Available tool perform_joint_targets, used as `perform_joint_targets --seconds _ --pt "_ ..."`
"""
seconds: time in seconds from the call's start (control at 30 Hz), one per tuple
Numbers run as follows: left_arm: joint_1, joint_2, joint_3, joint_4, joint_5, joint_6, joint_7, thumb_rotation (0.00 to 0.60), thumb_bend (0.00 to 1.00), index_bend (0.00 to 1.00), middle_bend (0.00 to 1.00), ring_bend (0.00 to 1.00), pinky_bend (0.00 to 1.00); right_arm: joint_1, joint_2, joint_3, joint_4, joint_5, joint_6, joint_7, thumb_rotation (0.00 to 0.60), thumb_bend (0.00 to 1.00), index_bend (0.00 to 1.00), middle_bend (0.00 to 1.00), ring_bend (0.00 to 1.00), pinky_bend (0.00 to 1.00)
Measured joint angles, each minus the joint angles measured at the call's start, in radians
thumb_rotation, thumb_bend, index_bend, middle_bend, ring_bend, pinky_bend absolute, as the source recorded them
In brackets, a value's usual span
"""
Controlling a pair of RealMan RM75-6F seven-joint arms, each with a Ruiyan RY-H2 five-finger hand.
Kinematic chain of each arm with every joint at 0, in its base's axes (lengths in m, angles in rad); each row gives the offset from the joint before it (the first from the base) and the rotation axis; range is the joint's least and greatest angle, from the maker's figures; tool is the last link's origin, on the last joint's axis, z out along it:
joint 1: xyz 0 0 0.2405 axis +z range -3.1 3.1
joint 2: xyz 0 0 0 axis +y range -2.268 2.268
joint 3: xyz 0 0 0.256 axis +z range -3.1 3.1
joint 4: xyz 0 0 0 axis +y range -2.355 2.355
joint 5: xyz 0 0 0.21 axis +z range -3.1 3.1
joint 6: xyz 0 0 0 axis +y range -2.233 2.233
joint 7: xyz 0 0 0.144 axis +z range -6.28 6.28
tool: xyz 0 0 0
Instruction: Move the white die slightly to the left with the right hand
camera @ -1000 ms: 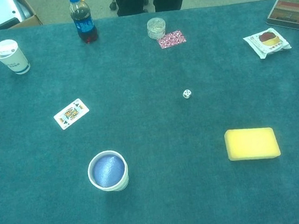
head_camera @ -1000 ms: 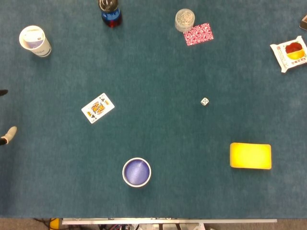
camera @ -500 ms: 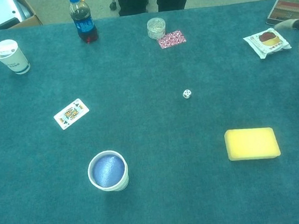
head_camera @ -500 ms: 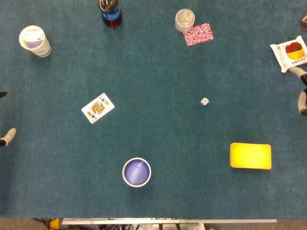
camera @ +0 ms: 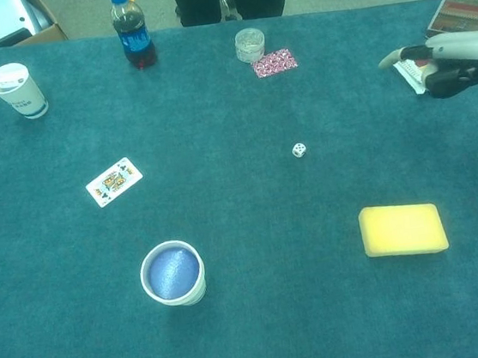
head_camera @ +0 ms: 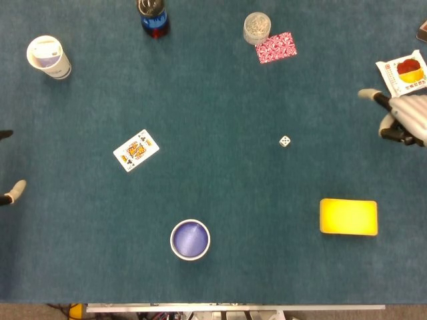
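White and small, the die sits alone on the teal cloth of the table, a little right of the middle, with bare cloth all round it and nothing touching it. To its right and somewhat farther back, well apart from it, the right hand reaches in from the table's right edge, one finger stretched out toward the left and the others drawn in beneath it; it holds nothing. Just behind that hand lies a white snack packet with a red and yellow print, partly covered by the hand in the chest view. Nearer the front edge, right of the die, lies a yellow sponge. Behind the die, near the far edge, stand a small clear jar and, just beside it, a red patterned card. Left of the die, well apart, a playing card lies face up, and toward the front stands a white cup with a blue inside. A cola bottle and a paper cup stand along the far left. At the left edge only two fingertips of the left hand show; it is spread.
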Motion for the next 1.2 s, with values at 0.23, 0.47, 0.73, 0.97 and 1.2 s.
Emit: perform_joint_targets --seconds 0.23,0.47,0.73,0.97,1.2 --pt "-0.008 -0.008 0.0 0.0 0.002 -0.009 0.007 0.6 0.21 0.19 0.07 0.08 0.36 0.182 0.036 -0.012 0.036 0.124 -0.261 0.068 0.247 1.0 0.22 1.0 1.0 1.0" --pt "-0.011 -0.013 -0.001 0.005 0.001 -0.013 0.004 0.6 0.21 0.19 0.07 0.08 0.36 0.394 0.02 -0.211 0.06 0.157 -0.216 -0.044 0.245 1.0 0.32 1.0 1.0 1.0" --pt "-0.005 -0.014 -0.001 0.014 -0.003 -0.007 -0.017 0.6 0.21 0.19 0.07 0.08 0.36 0.538 -0.077 -0.41 0.02 0.34 0.048 -0.286 0.243 1.0 0.33 1.0 1.0 1.0" --pt "-0.002 -0.02 0.001 0.028 0.001 -0.004 -0.036 0.6 0.21 0.19 0.07 0.08 0.36 0.568 -0.179 -0.485 -0.032 0.484 0.279 -0.469 0.242 1.0 0.33 1.0 1.0 1.0" --pt "-0.005 -0.024 0.0 0.025 0.001 -0.005 -0.031 0.6 0.21 0.19 0.07 0.08 0.36 0.517 -0.196 -0.467 -0.038 0.448 0.316 -0.48 0.244 1.0 0.33 1.0 1.0 1.0"
